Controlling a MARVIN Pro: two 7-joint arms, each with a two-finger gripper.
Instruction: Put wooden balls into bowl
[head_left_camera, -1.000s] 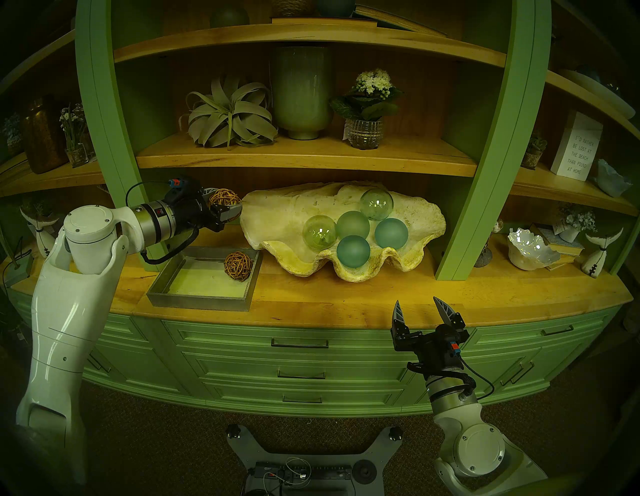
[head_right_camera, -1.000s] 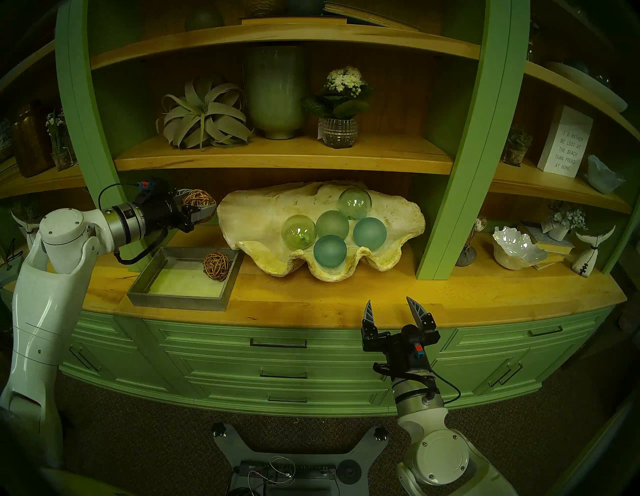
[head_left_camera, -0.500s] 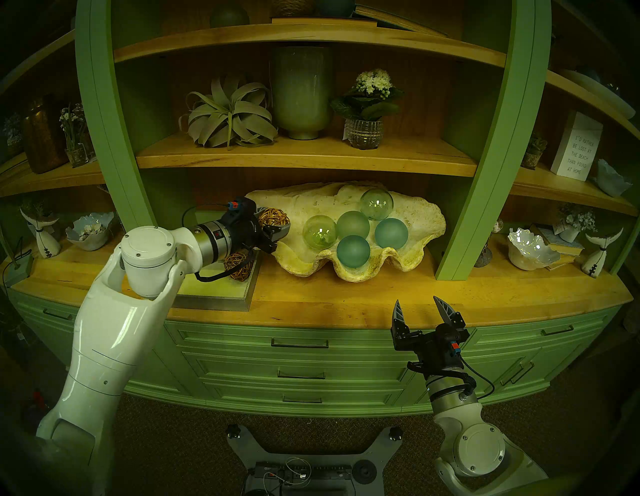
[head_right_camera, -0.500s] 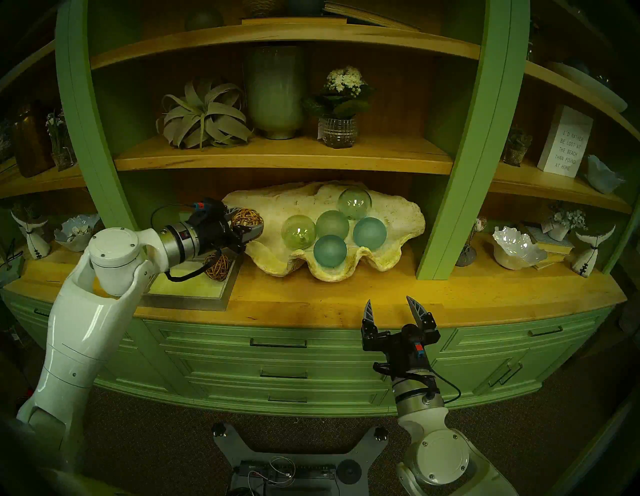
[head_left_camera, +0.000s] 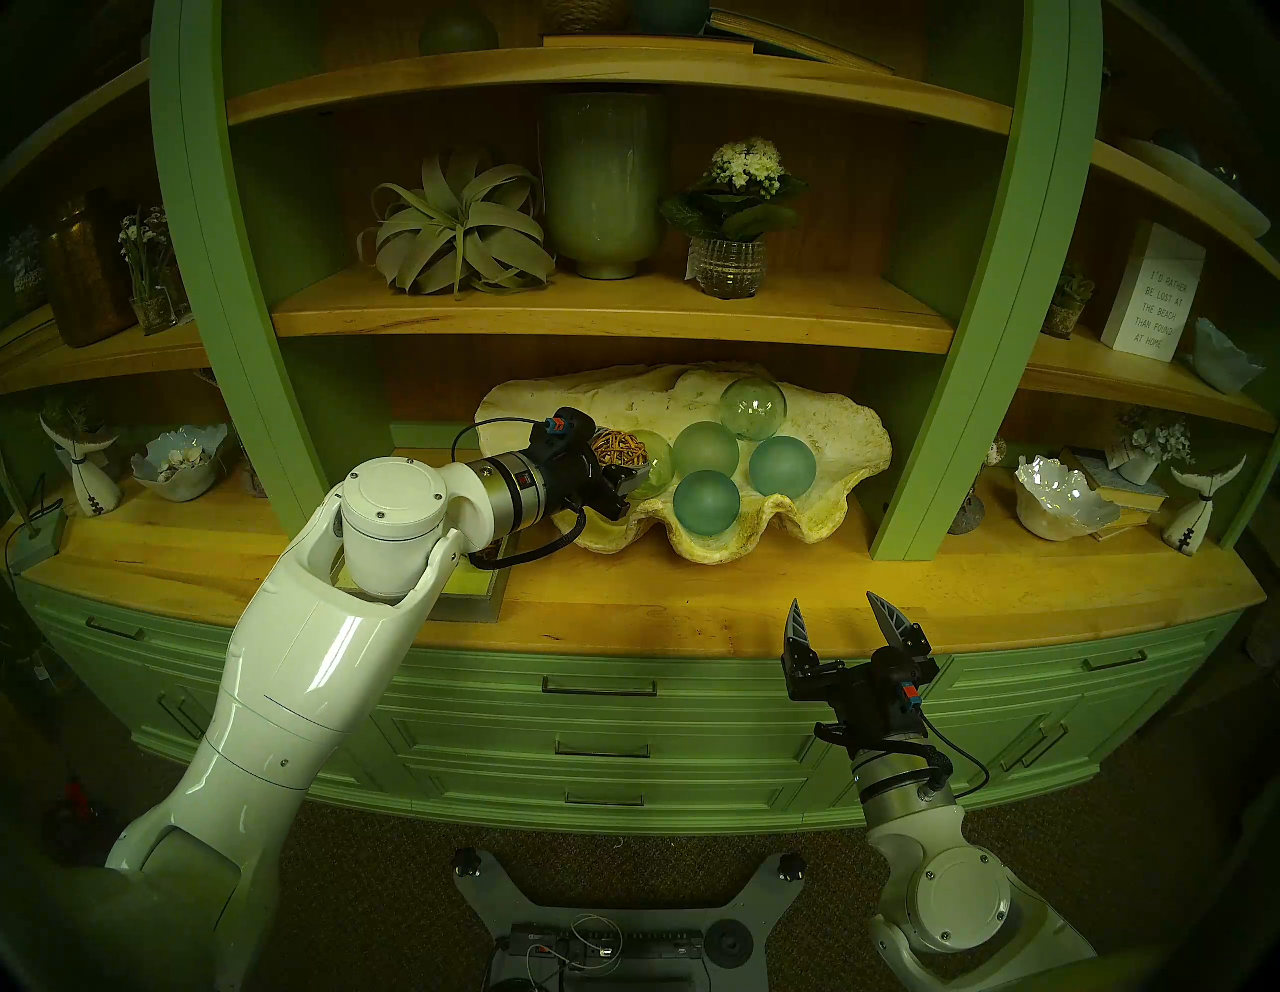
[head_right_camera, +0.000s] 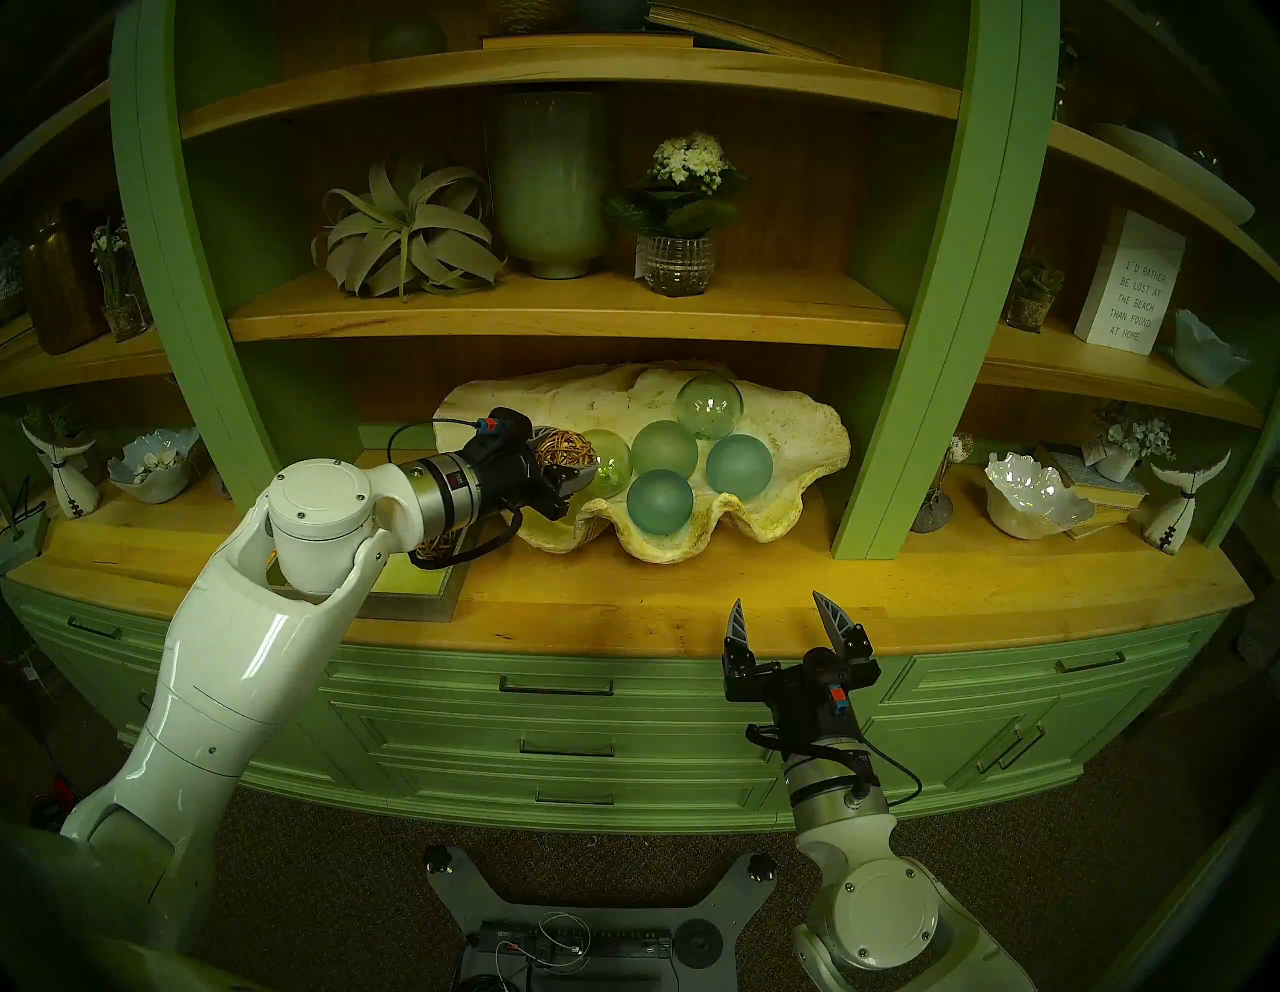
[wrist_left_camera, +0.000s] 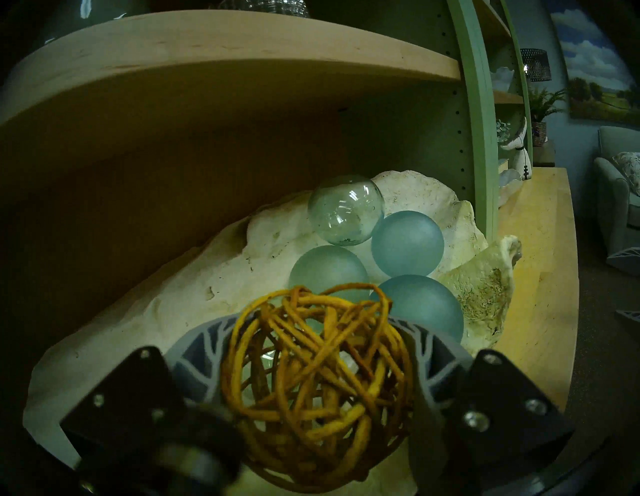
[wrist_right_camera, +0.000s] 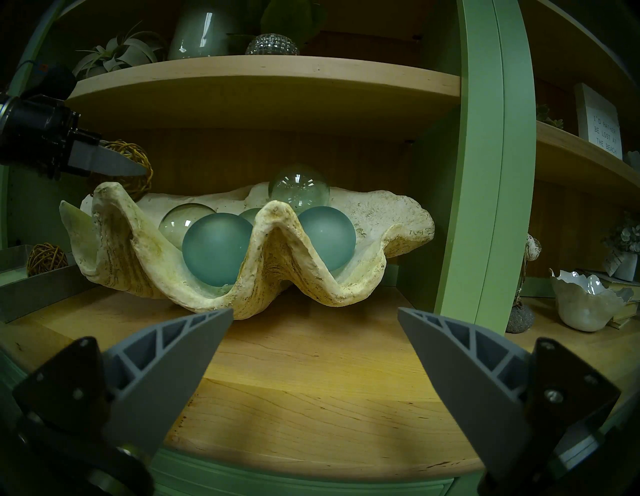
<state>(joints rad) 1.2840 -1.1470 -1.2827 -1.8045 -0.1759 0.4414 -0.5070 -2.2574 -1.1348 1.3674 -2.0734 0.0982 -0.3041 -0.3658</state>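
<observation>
At the bottom of the head view lay dark carpet, then green drawer fronts under a yellow wooden table (head_left_camera: 658, 609) set into a green shelf unit with plants and vases above. At lower right, in front of the table edge, the right pincer (head_left_camera: 841, 613) stood with its fingers spread and nothing between them. Further in, at centre left, the grey tray (wrist_right_camera: 31, 287) sat on the table, mostly covered by the left arm; in the right wrist view one wooden ball (wrist_right_camera: 46, 258) rested inside it. Behind that, the left pincer (head_left_camera: 627, 461) was pinching the other wooden ball (head_left_camera: 618, 447), a round openwork weave with no long axis, held above the left end of the clam-shell bowl (head_left_camera: 727, 547), just beside the clear yellowish glass sphere (head_left_camera: 654, 463). Four more glass spheres lay to its right in the bowl.
</observation>
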